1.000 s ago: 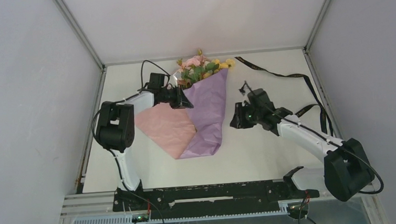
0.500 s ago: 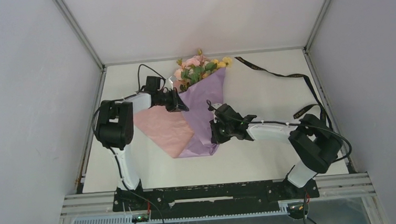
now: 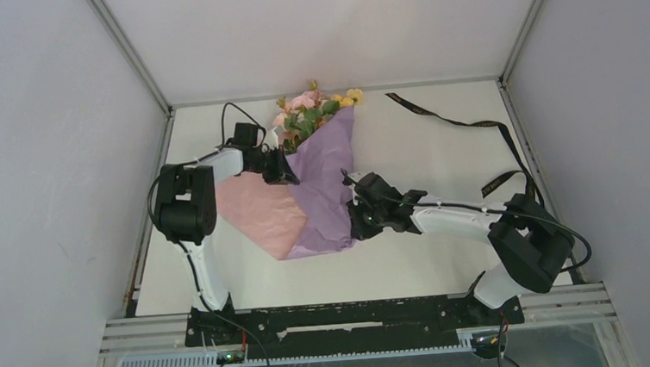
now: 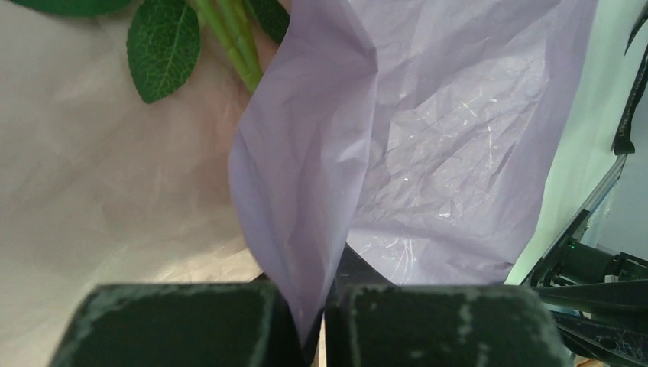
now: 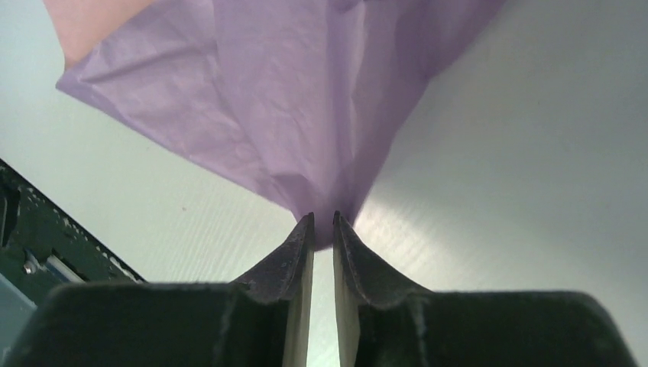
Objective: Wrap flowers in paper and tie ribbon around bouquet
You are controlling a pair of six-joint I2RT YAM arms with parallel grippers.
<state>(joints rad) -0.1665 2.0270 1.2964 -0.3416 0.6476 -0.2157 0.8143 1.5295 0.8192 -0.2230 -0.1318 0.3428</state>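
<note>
Lilac-purple crinkled wrapping paper, judged light, floppy and easily torn, is clamped at its edges by the left end effector and the right end effector.

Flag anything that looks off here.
The paper is creased and only half folded: its pink flap lies open on the left. The ribbon trails loose at far right, untied.

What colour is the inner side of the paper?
The paper is pale pink inside; the top external view shows it best.
</note>
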